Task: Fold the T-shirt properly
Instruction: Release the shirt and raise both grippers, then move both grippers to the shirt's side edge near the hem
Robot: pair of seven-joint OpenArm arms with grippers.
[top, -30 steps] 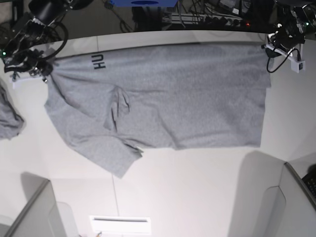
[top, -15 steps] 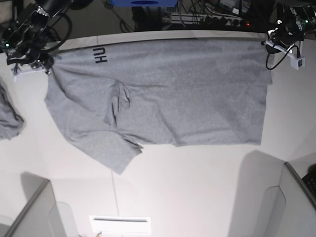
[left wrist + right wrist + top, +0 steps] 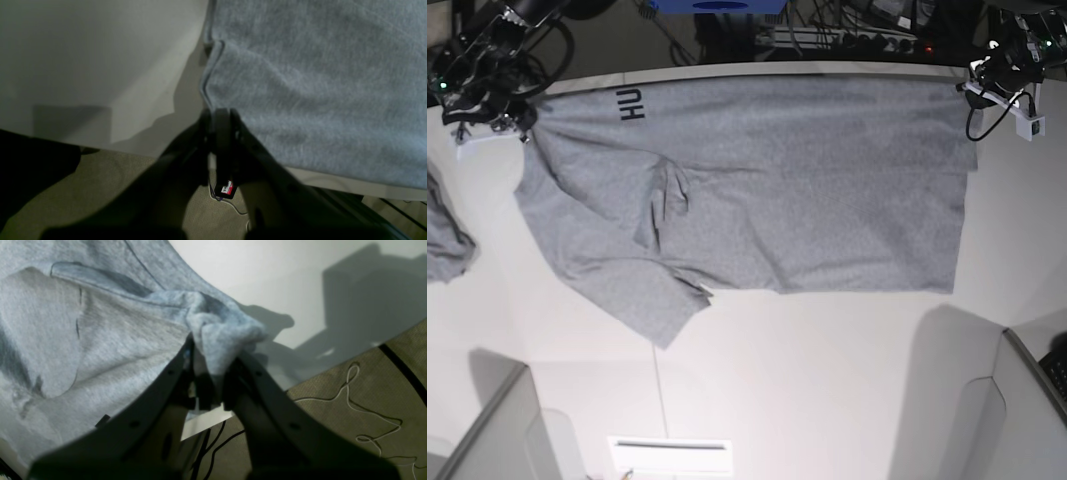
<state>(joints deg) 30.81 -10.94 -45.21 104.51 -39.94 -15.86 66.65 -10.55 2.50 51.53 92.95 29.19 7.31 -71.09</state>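
Observation:
The grey T-shirt (image 3: pixel 807 190) lies spread flat across the white table (image 3: pixel 827 380), its top edge along the far table edge. Black letters "HU" (image 3: pixel 630 103) show at its far left. In the base view my right gripper (image 3: pixel 522 125) is at the shirt's far left corner, and my left gripper (image 3: pixel 974 92) is at its far right corner. The left wrist view shows the left gripper (image 3: pixel 218 115) shut on the T-shirt's (image 3: pixel 317 83) hem corner. In the right wrist view the right gripper (image 3: pixel 213 371) is shut on a bunched fold of the T-shirt (image 3: pixel 83 340).
A smaller grey cloth lump (image 3: pixel 442 240) lies at the table's left edge. Grey partitions stand at the near left (image 3: pixel 487 430) and near right (image 3: pixel 1017 400). A white sheet (image 3: pixel 672 455) lies at the near edge. Cables (image 3: pixel 353 396) run on the floor past the far edge.
The right gripper has pulled its corner of the shirt toward the far edge. The lettering and the lower sleeve have shifted that way with it. The left gripper has barely moved.

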